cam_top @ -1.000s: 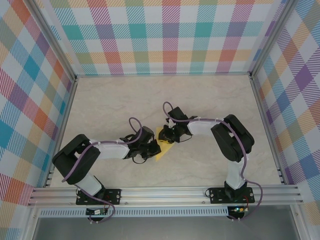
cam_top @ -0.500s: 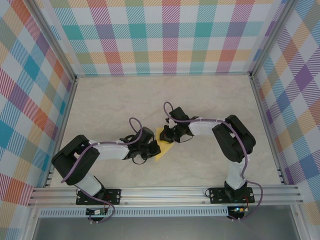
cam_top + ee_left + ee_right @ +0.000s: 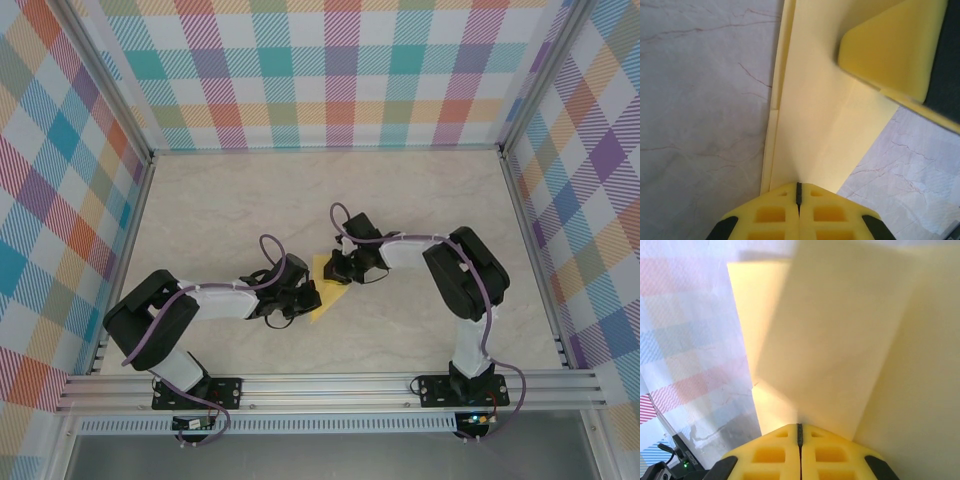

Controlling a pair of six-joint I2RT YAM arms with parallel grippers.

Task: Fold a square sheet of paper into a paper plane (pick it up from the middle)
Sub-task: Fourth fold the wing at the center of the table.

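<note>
We see the yellow sheet of paper [image 3: 330,297] near the middle of the marble-patterned table [image 3: 220,210], caught between the two arms. It is already partly folded and no longer square. From above it reads as a small pointed shape, with its tip toward the near edge.

The left gripper [image 3: 306,296] reaches in from the left and meets the paper's left side. In the left wrist view its fingers [image 3: 775,215] are pressed together with only a thin seam between them. The paper [image 3: 820,115] runs out from that seam, so this gripper has the sheet pinched at its edge. A layered fold edge shows along the paper's left side. One of the right gripper's fingers [image 3: 890,47] sits on the paper at the upper right.

The right gripper [image 3: 337,271] comes in from the right and touches the paper's far end. Its wrist view shows the fingers [image 3: 825,455] likewise closed tight, with the paper [image 3: 835,340] rising out of the seam in overlapping yellow layers. It too has hold of the sheet.

The checked walls [image 3: 330,70] surround the table on three sides.
</note>
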